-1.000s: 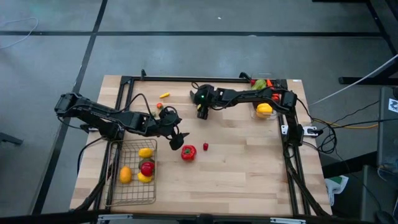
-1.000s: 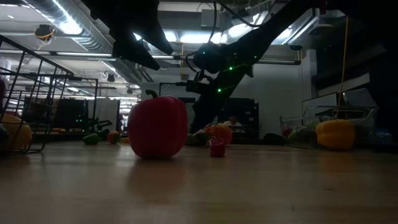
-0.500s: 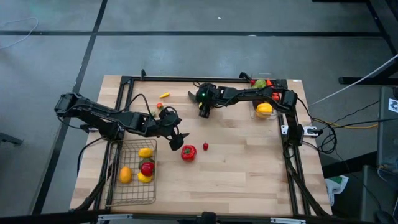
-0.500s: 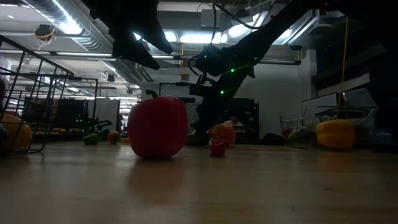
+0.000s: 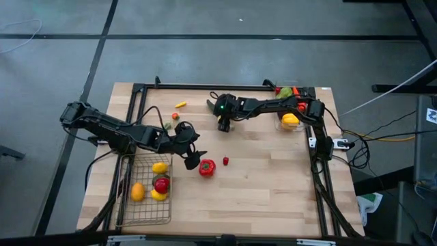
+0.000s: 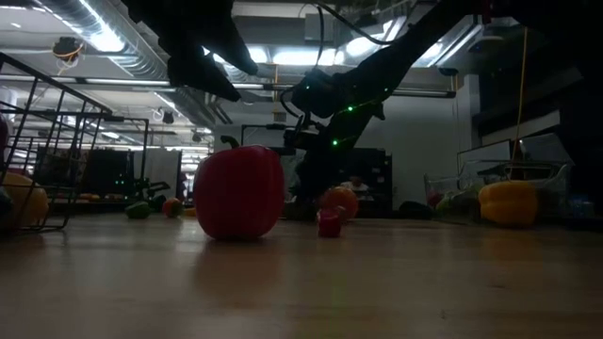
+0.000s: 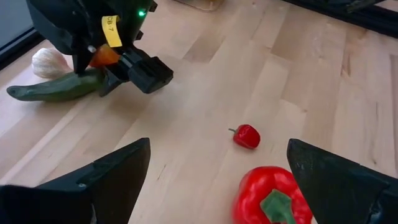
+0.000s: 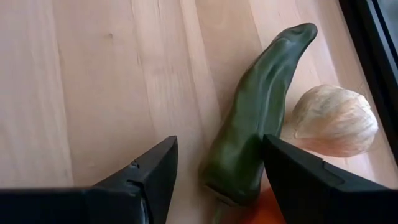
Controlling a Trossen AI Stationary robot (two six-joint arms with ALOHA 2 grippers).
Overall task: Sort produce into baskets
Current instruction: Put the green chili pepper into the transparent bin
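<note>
Left end effector (image 7: 211, 180) is hovering with fingers spread wide above the red pepper (image 7: 270, 196). Right end effector (image 8: 214, 180) is straddling the green pepper (image 8: 255, 118), fingers apart, not clamped.

You had one readable label: yellow tag (image 7: 111, 31) on the right gripper (image 7: 134, 68), partly legible, "CB 7".

Both arms are black with black wires; the right gripper (image 7: 134, 65) has a green light and yellow sticker
</note>
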